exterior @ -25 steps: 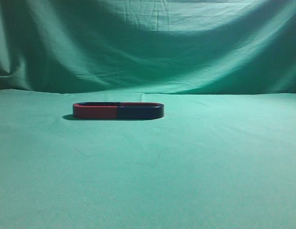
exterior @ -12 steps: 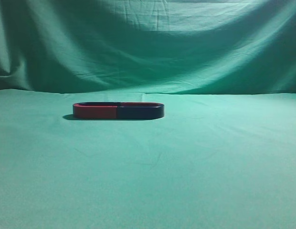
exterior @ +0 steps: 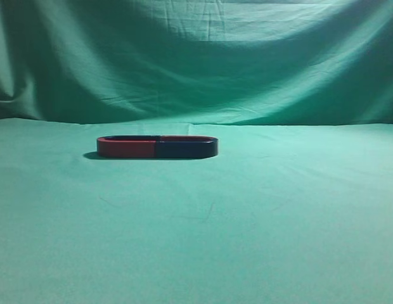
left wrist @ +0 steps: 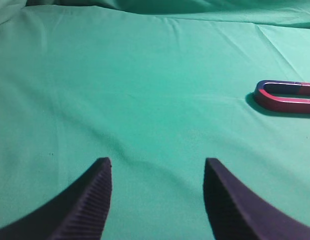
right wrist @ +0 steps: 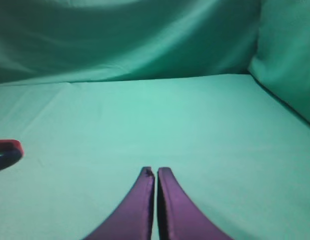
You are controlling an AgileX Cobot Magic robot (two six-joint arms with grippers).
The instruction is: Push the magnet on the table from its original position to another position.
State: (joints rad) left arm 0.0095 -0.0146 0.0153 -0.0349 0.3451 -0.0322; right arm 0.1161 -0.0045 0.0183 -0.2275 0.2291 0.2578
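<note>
A flat horseshoe magnet (exterior: 157,147), one half red and the other dark navy, lies on a green cloth tabletop (exterior: 247,221), left of centre and towards the back. Nothing touches it, so the push appears not yet begun. The left hand (left wrist: 157,167) hovers spread wide and empty, with the magnet well off to its right. The right hand (right wrist: 155,172) is clenched on nothing. Only bare, wrinkled cloth surrounds the magnet; nothing blocks its path.

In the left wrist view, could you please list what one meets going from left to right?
Left gripper over the table → the magnet at the right edge.
</note>
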